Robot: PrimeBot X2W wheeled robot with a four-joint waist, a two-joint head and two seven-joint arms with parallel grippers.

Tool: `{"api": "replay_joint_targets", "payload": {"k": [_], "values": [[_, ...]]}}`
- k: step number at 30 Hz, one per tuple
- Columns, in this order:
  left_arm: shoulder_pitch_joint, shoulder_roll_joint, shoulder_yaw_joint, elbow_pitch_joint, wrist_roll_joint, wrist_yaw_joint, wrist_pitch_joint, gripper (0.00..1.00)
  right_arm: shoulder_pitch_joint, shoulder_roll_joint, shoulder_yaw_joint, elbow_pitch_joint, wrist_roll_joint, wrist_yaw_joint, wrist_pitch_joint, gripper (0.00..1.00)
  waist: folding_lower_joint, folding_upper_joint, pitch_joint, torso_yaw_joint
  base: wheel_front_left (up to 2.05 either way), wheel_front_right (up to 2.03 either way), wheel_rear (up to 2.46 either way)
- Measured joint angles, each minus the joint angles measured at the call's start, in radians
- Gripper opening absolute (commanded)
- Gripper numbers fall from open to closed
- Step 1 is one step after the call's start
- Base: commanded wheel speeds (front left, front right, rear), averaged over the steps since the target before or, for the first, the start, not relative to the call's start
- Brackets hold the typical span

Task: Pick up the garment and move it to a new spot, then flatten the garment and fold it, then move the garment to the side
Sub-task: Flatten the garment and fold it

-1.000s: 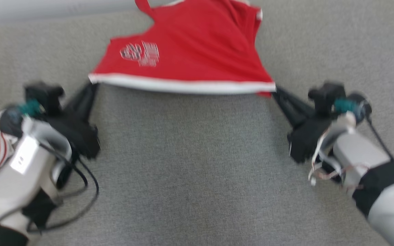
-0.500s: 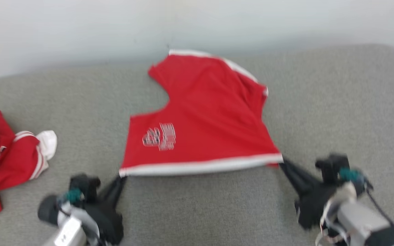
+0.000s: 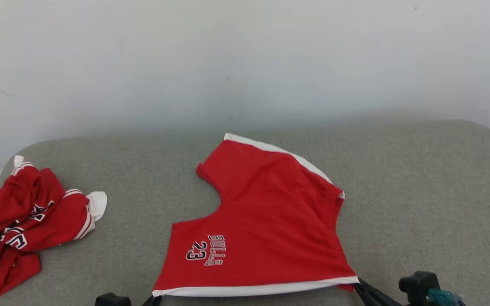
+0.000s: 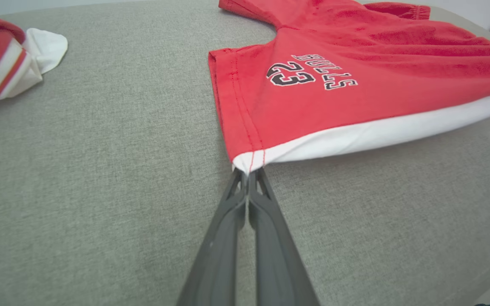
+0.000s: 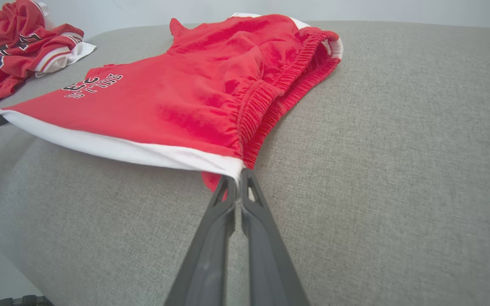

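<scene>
On a grey woven cushion (image 3: 419,191), centre-bottom of the head view, lies a red jersey garment with white hem (image 3: 266,221). The hem runs left to right, stretched between the left gripper (image 4: 248,172) and right gripper (image 5: 237,178), each clamped on one corner.

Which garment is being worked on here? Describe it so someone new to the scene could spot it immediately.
On the grey cushion below the pale wall, look to the middle, where red shorts lie spread out. Unlike the crumpled red pile at the left, their white band is pinched at its corners by the left end effector and the right end effector.
</scene>
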Motion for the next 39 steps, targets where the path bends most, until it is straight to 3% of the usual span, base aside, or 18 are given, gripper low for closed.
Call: {"api": "replay_joint_targets", "payload": {"k": [3,17,34,35,36,39], "values": [[0.023,0.007,-0.007,-0.04,0.001,0.014,0.0,0.0,0.053,-0.03,-0.003,-0.033,0.009,-0.021,0.0,0.0,0.0,0.0,-0.033,0.014,0.0,0.0,0.0],[0.086,0.022,-0.02,-0.103,-0.011,0.03,0.054,0.0,0.108,-0.052,0.018,-0.092,0.01,-0.077,0.039,0.0,0.0003,0.0002,-0.031,0.027,0.0,0.0,0.0],[0.087,0.014,-0.036,-0.092,-0.026,0.03,0.124,0.0,0.11,-0.048,0.049,-0.094,0.01,-0.103,0.118,0.0,0.0003,0.0002,-0.013,0.028,0.0,0.0,0.0],[0.086,0.014,-0.036,-0.089,-0.027,0.029,0.129,0.0,0.11,-0.046,0.049,-0.094,0.011,-0.103,0.122,0.13,0.0003,0.0002,-0.011,0.028,0.0,0.0,0.0],[0.086,0.013,-0.036,-0.087,-0.027,0.029,0.132,0.0,0.11,-0.045,0.049,-0.094,0.015,-0.103,0.125,0.35,0.0003,0.0002,-0.01,0.028,0.0,0.0,0.0],[0.086,0.012,-0.035,-0.078,-0.036,0.029,0.133,0.0,0.109,-0.039,0.048,-0.091,0.016,-0.103,0.126,0.49,0.0003,0.0002,-0.008,0.027,0.0,0.0,0.0]]}}
